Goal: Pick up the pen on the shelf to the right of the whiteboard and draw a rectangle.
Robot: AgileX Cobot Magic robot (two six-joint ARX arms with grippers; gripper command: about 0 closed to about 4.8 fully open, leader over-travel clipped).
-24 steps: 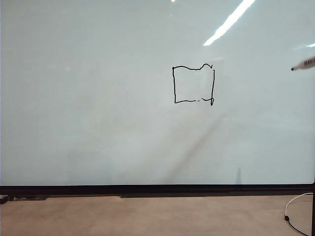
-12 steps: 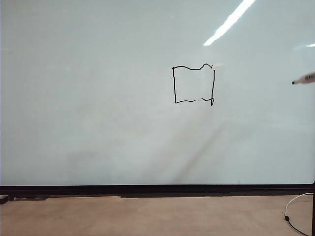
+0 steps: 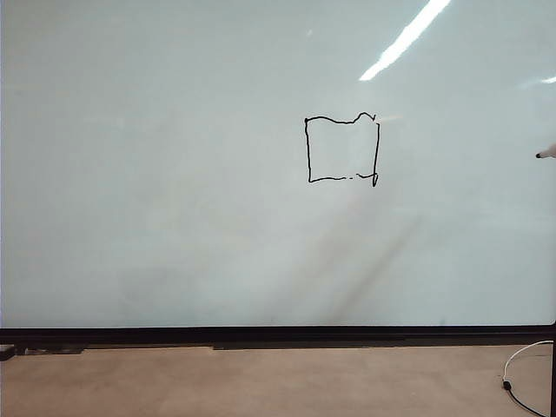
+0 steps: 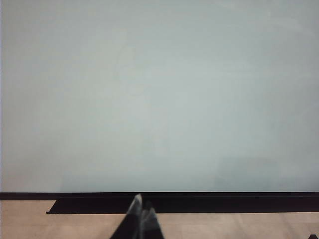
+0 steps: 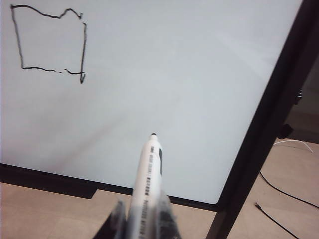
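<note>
The whiteboard (image 3: 174,174) fills the exterior view, its black frame edge running along the bottom. A wobbly black rectangle (image 3: 342,148) is drawn on it right of centre, also seen in the right wrist view as the rectangle (image 5: 50,42). My right gripper (image 5: 142,211) is shut on the pen (image 5: 147,179), a white barrel with dark print and a black tip pointing at the board, off its surface. In the exterior view only the pen (image 3: 546,153) tip shows at the right edge. My left gripper (image 4: 142,206) is shut and empty, low before the whiteboard (image 4: 159,99). The shelf is out of view.
A black upright frame post (image 5: 264,119) borders the board on its right side. Loose cables (image 5: 284,194) lie on the tan floor beside it. A white cable (image 3: 521,369) also lies on the floor at the lower right of the exterior view.
The pen has moved right and downward, away from the rectangle, until only its tip shows at the exterior view's right edge. The left gripper has not moved.
</note>
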